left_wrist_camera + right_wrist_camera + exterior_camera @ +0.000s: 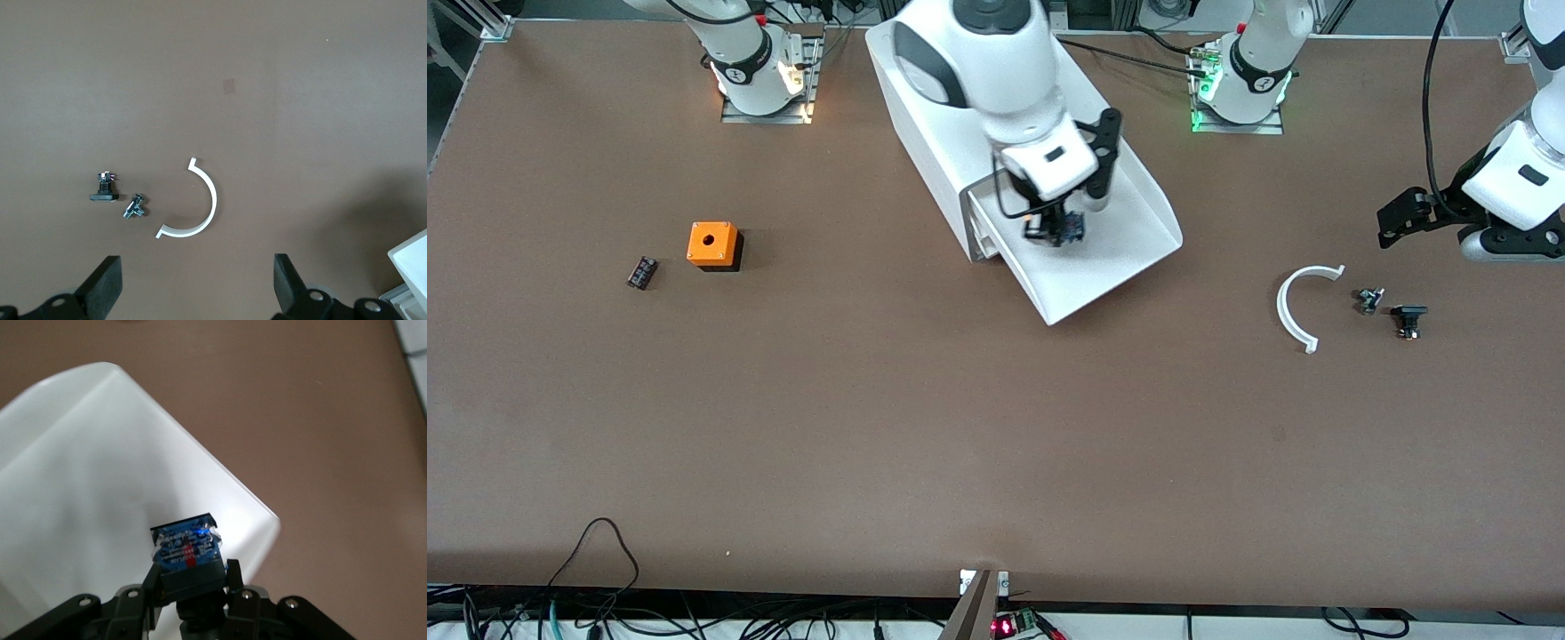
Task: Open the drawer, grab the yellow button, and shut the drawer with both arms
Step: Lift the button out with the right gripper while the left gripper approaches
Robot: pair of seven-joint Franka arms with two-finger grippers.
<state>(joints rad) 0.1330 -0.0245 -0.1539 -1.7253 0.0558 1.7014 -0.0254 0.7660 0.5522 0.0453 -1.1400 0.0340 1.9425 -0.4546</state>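
Observation:
The uppermost drawer [1129,240] stands pulled out of the white cabinet [925,107]; its white tray fills the left and lower part of the right wrist view [80,487]. My right gripper [1056,227] hangs over the open drawer. It is shut on the button [185,550], a small black blocky part with a blue labelled end; its orange-red cap does not show. The fingers [151,579] clamp the black body well above the tray floor. My left gripper [1387,233] is open and empty in the air at the left arm's end of the table, and that arm waits. Its fingers [103,283] stand wide apart.
An orange box with a hole [713,245] and a small dark flat block [642,272] lie toward the right arm's end. A white curved strip [1294,311], a small metal part [1369,300] and a small black part [1408,318] lie below the left gripper, also in the left wrist view [207,200].

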